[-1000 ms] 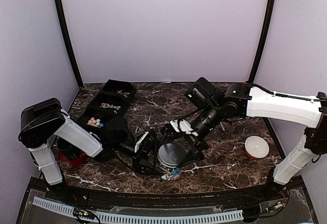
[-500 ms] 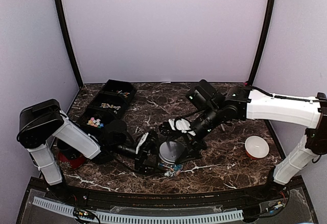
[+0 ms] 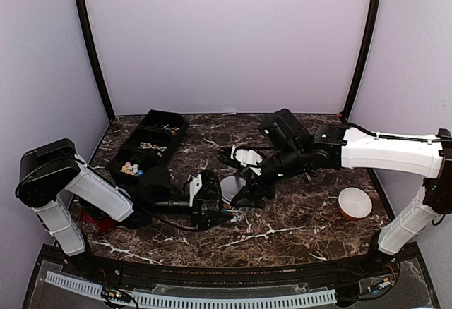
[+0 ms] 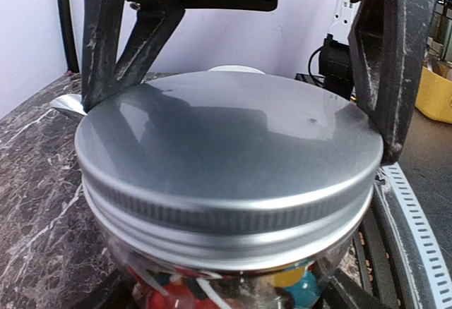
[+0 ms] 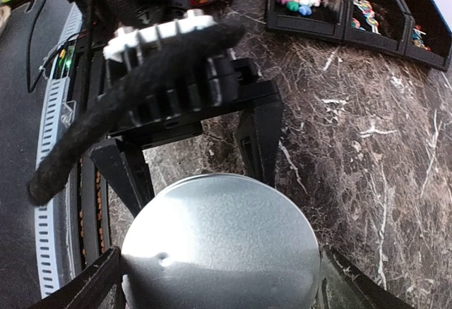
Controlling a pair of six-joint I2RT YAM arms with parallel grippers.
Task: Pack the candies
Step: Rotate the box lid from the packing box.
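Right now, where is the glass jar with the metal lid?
In the top view the jar is near the middle of the table, between the left hand and the right hand, which flank its lid.

A lab test booth: plain lilac walls (image 3: 226,41) and black posts (image 3: 90,41) enclose a marble-patterned surface (image 3: 318,217), with a slotted cable duct (image 3: 212,299) at 6 o'clock.
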